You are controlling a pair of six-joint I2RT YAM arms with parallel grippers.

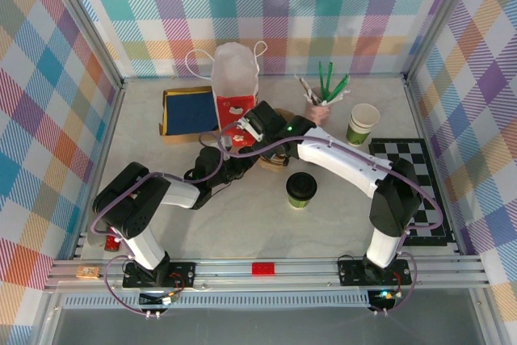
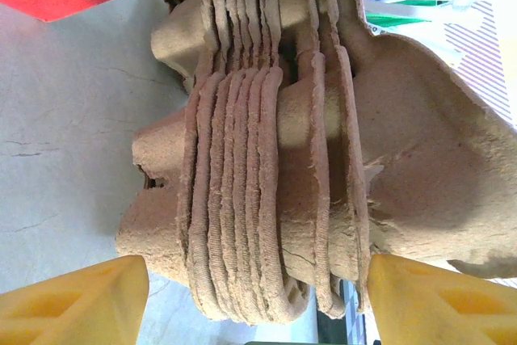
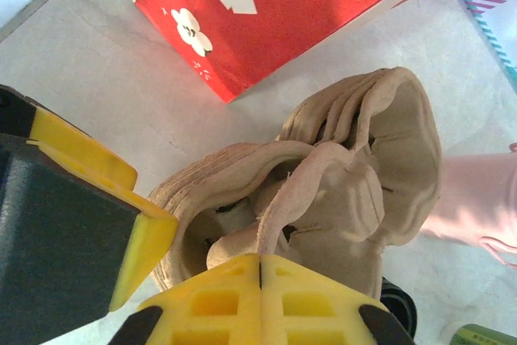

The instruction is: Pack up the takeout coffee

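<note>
Your takeout coffee (image 1: 301, 190) is not packed yet. It stands upright with its lid on, on the bare bench (image 1: 242, 224), well in front of the red bag (image 1: 234, 90) on the arm-base side, touching nothing.

Both arms are busy instead at the stack of pulp carriers (image 2: 258, 159), which lies just in front of the red bag. Your left end effector (image 2: 258, 284) has its fingers apart, one on each side of the stack; I cannot tell whether they press on it. Your right end effector (image 3: 260, 280) has its fingers together, and a thin wall of the top carrier (image 3: 339, 191) runs straight into their seam, so I judge it pinched there. The top carrier sits nested in the stack, not free.

By my reading, none of the packing proper is done. You have yet to part one carrier from the stack, seat the coffee in it and, likely, get it into the red bag.
</note>
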